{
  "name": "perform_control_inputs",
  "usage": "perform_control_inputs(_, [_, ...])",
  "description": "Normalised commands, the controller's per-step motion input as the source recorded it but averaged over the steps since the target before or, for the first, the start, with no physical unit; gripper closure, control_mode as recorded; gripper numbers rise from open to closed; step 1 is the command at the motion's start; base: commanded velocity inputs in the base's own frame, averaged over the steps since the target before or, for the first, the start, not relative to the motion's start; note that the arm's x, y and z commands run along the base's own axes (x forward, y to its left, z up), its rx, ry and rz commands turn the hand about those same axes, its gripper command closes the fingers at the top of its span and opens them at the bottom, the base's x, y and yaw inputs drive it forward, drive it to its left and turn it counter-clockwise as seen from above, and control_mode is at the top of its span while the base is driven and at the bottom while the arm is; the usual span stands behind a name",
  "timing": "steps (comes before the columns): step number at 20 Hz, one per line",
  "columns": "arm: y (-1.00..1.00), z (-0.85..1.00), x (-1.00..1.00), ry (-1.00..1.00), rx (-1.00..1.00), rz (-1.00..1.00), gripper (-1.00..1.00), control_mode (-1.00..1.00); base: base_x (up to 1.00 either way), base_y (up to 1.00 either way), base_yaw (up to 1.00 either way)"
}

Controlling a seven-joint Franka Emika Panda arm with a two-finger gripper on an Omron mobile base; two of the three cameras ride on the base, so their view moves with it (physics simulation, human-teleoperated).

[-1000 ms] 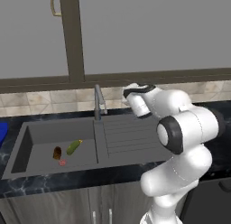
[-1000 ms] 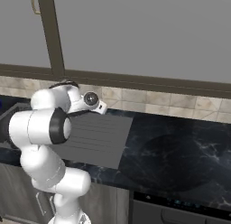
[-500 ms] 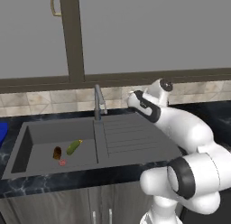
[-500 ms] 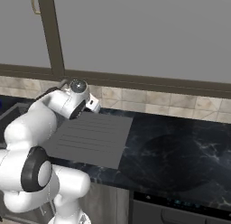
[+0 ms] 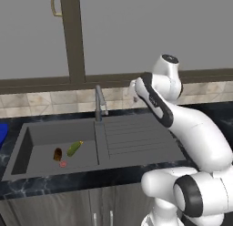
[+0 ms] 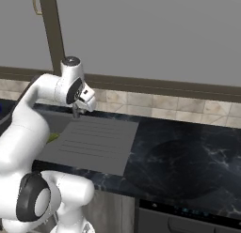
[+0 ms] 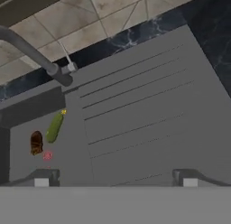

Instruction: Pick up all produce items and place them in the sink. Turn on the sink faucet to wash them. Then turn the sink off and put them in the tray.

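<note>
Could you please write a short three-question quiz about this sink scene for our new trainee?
1. True or false: both produce items lie inside the sink.
2. Which item lies nearer the faucet: A) the brown-orange oblong, B) the green vegetable?
3. Fill in: the gripper hangs above the ribbed ______, its jaws wide apart and holding nothing.

Key: 1 true; 2 B; 3 drainboard.
</note>
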Motion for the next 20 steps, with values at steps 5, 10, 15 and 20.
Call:
perform_control_inputs(5, [0.37, 0.00, -0.72, 0.18, 0.00, 0.00, -1.00, -1.00, 0.00, 0.00, 0.00])
perform_control_inputs(10, [0.69, 0.00, -0.45, 0.12, -0.02, 0.03, -1.00, -1.00, 0.00, 0.00, 0.00])
perform_control_inputs(15, [0.84, 0.00, -0.15, 0.10, -0.06, 0.06, -1.00, -1.00, 0.00, 0.00, 0.00])
perform_control_inputs(20, [0.85, 0.00, 0.07, 0.15, -0.08, 0.04, -1.00, -1.00, 0.00, 0.00, 0.00])
